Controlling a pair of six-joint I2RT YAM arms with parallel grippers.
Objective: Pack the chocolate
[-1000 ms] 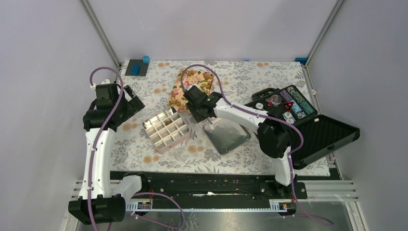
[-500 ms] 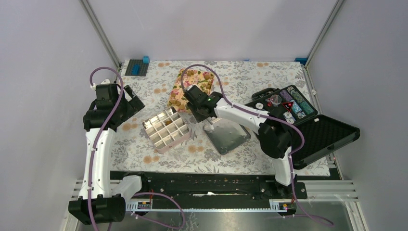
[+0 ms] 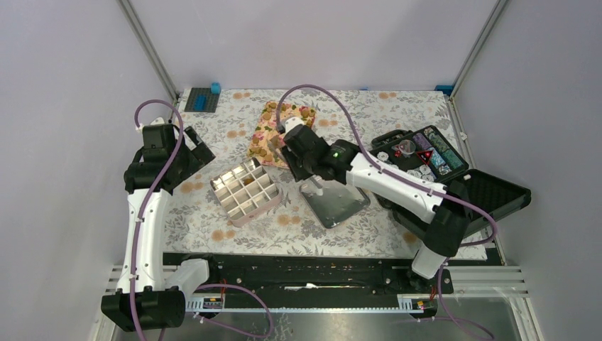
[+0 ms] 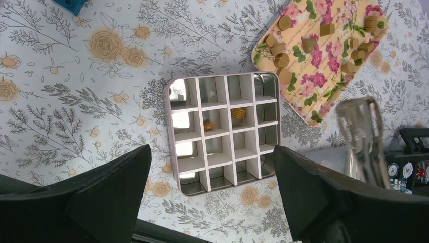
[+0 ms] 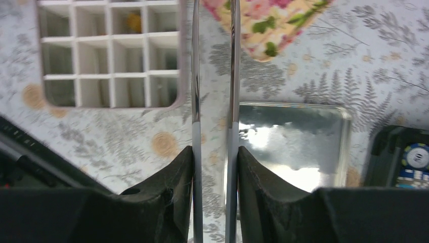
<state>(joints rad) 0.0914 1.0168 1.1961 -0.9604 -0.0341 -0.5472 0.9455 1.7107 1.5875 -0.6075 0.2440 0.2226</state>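
The chocolates (image 4: 309, 44) are small golden-brown lumps, and most of them lie scattered on a yellow rectangular tray with printed pink flowers (image 4: 324, 86), at the far middle of the table. Two more lumps sit already in the square metal tin with white dividers (image 4: 248, 147), which stands just beside the tray on its near-left side. One lump (image 4: 238, 113) and the other (image 4: 208, 124) are in neighbouring inner cells, and the other cells that I can see are bare.

The right gripper (image 5: 215, 152) is closed on a pair of long shiny metal tongs (image 5: 195, 76). Its two black fingers press the blades from outside, and the blades stand a little apart. They point between the tin's edge and the corner of the tray. The tips are out of the wrist view, so I cannot tell if they carry anything.

The left gripper (image 4: 211, 152) hangs to the left of the tin with its jaws spread wide and holds nothing.

A flat shiny metal lid (image 3: 334, 199) lies on the flowered tablecloth (image 3: 213, 128) near the tongs. More to the right, an open black case with round striped chips (image 3: 426, 153) stands well apart from the tin.
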